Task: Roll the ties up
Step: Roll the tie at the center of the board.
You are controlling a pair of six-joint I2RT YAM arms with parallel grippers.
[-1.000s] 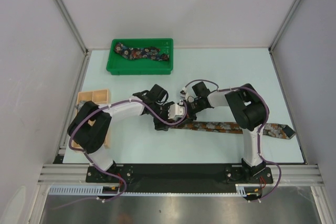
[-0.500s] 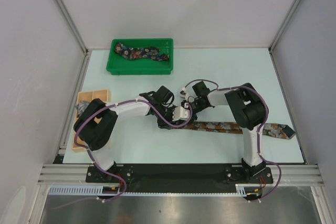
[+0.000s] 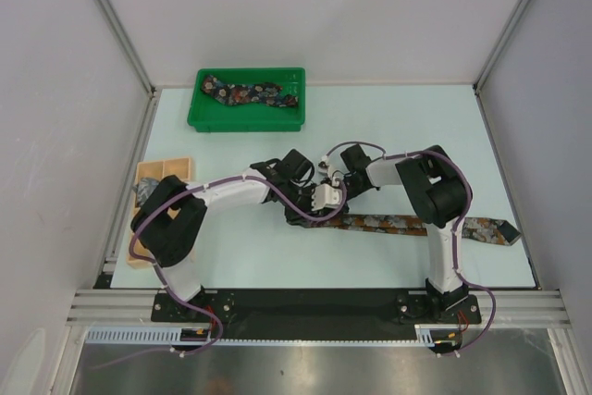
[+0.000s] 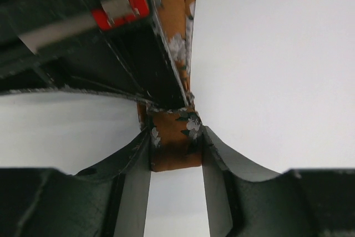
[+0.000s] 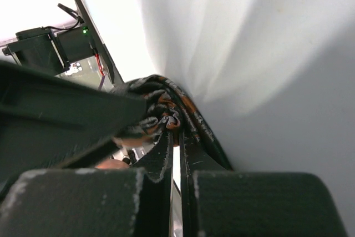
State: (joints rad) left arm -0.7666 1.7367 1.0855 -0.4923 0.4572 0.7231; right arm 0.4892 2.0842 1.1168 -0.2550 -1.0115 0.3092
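R end effector (image 5: 176, 134) clamped tight on bunched end of rust-brown tie (image 5: 166, 106), fingertips nearly touching.

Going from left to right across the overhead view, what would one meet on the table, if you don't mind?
Wooden box → green tray holding a dark tie → rust-brown tie.

Rust-brown tie (image 3: 407, 224) laid straight (1 end bunched), dark floral tie (image 3: 254, 92) crumpled in tray (image 3: 240, 123)

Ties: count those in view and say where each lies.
2. A rust-brown tie stretches along the table; a dark tie lies in the green tray. Another may be hidden in the wooden box.
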